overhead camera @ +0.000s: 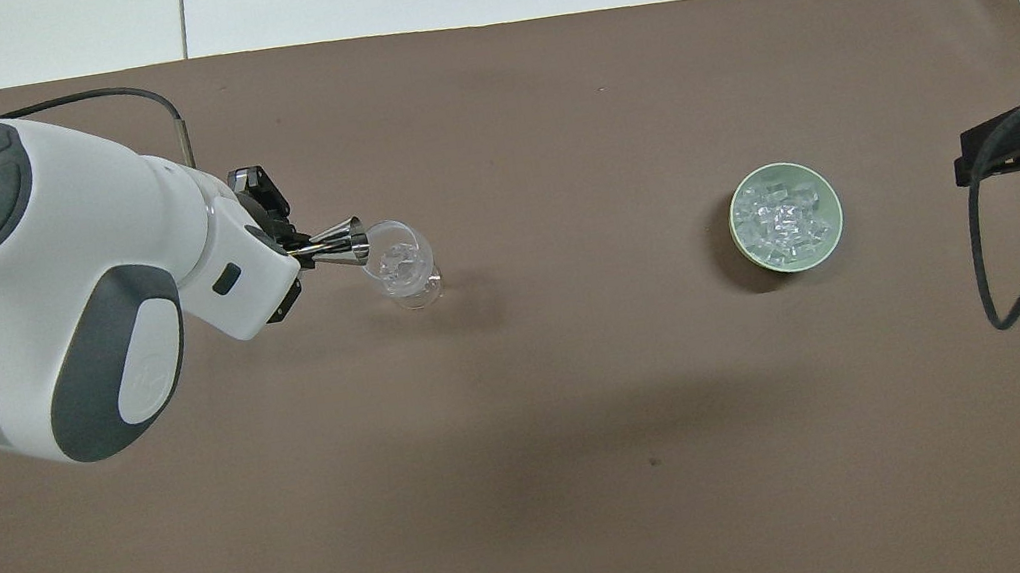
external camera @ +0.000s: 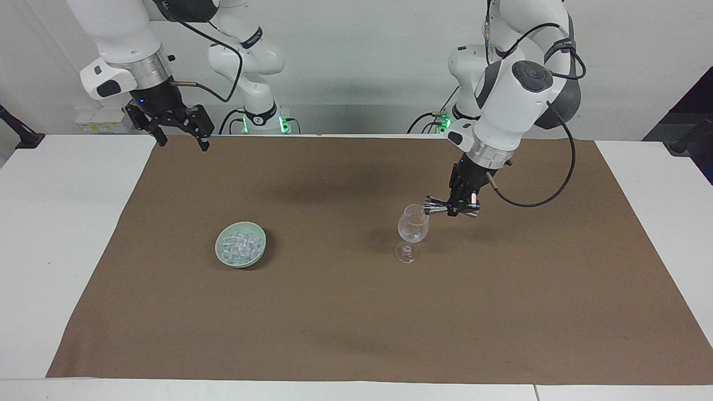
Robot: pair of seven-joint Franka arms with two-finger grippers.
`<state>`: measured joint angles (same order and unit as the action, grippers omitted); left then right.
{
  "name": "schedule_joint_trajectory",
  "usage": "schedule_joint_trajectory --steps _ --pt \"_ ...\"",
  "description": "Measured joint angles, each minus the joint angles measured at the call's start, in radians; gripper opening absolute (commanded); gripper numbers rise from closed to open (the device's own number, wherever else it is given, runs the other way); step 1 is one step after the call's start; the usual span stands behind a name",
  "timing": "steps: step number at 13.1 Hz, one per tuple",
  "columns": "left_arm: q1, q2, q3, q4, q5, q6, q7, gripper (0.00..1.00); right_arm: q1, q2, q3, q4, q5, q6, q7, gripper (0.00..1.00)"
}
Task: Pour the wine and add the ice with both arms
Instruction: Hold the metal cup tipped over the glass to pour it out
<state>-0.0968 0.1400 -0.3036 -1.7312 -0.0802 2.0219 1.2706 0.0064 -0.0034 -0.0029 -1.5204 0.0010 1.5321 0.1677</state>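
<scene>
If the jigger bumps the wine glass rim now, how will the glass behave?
The wine glass would probably tip easily: a wide bowl on a thin stem and small foot. It looks light, holding only some ice. It would likely slide little on the brown mat.
</scene>
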Motion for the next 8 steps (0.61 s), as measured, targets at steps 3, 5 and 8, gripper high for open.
schedule_joint_trajectory --steps 3,5,8 --pt "-0.013 0.0 0.0 0.012 0.039 -0.021 -0.011 0.0 0.0 0.0 0.0 0.0 0.0 0.0 0.0 1.0" --pt "-0.023 0.0 0.0 0.019 0.055 -0.024 -0.017 0.0 0.0 0.0 0.0 0.0 0.0 0.0 0.0 1.0" --pt "-0.035 0.0 0.0 0.021 0.086 -0.028 -0.021 0.0 0.0 0.0 0.0 0.0 0.0 0.0 0.0 1.0"
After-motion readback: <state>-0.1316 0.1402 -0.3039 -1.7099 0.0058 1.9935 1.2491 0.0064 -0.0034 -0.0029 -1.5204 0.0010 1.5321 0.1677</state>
